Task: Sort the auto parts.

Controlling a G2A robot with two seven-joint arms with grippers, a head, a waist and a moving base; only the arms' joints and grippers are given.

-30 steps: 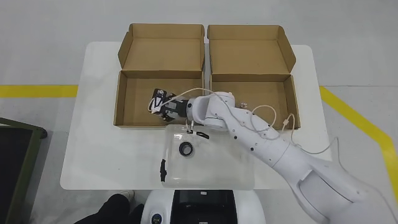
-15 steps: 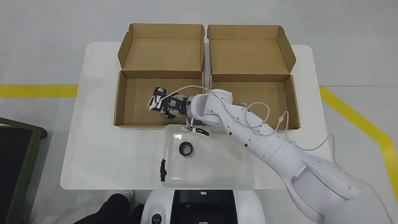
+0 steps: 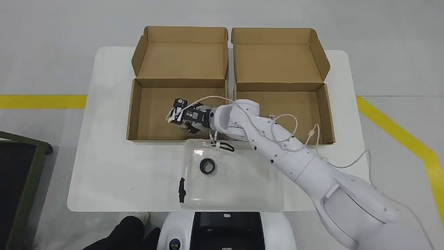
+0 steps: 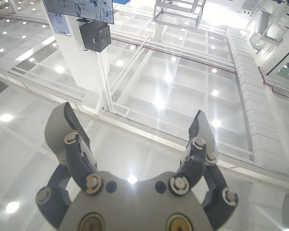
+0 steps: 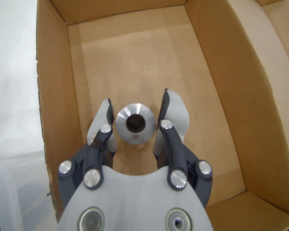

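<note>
1. A white rounded table [image 3: 111, 146] fills the middle of the top view.
2. Two open brown cardboard boxes stand side by side on it, flaps folded back toward the upper edge of the frame: one left of centre [image 3: 149, 114], one right of centre [image 3: 291, 107].
3. A clear plastic tray [image 3: 243, 187] sits at lower centre, just below the boxes.
4. The right gripper [image 3: 179, 113] is inside the left-of-centre box, near its middle.
5. In the right wrist view this gripper [image 5: 137, 97] has its fingers open around a shiny silver cone-shaped metal part with a dark centre hole [image 5: 135, 123], resting on the box floor [image 5: 134, 49].
6. The left gripper [image 4: 133, 108] points up at the ceiling, fingers spread wide with nothing between them.
7. A small black rubber ring [image 3: 207, 167] lies in the tray's upper left area.
</note>
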